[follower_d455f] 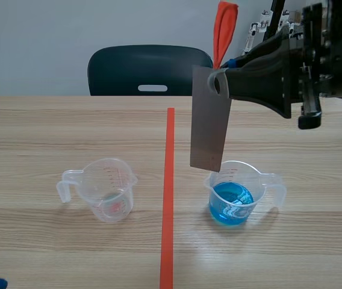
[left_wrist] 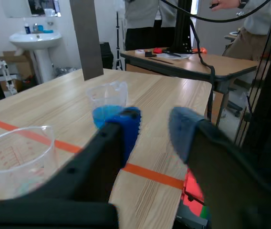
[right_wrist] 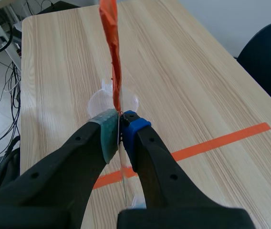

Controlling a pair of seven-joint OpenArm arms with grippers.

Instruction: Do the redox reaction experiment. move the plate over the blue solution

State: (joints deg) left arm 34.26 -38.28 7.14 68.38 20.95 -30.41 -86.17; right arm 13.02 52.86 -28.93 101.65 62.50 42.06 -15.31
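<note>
A grey metal plate [follower_d455f: 210, 120] hangs upright from my right gripper [follower_d455f: 222, 81], which is shut on its top end, where an orange ribbon [follower_d455f: 224, 30] is tied. The plate's lower end is just above the far left rim of the clear cup of blue solution [follower_d455f: 234, 201]. In the right wrist view the plate is edge-on between the pads of the right gripper [right_wrist: 121, 129], with the ribbon [right_wrist: 110, 47] standing up ahead. My left gripper [left_wrist: 154, 131] is nearly shut and low, with the blue cup [left_wrist: 108, 107] and the plate [left_wrist: 86, 38] ahead of it.
An empty clear measuring cup [follower_d455f: 105, 189] stands left of the orange tape line and shows beside the left gripper [left_wrist: 16, 157]. A dark chair [follower_d455f: 150, 69] is behind the table's far edge. A second table and people are in the room beyond.
</note>
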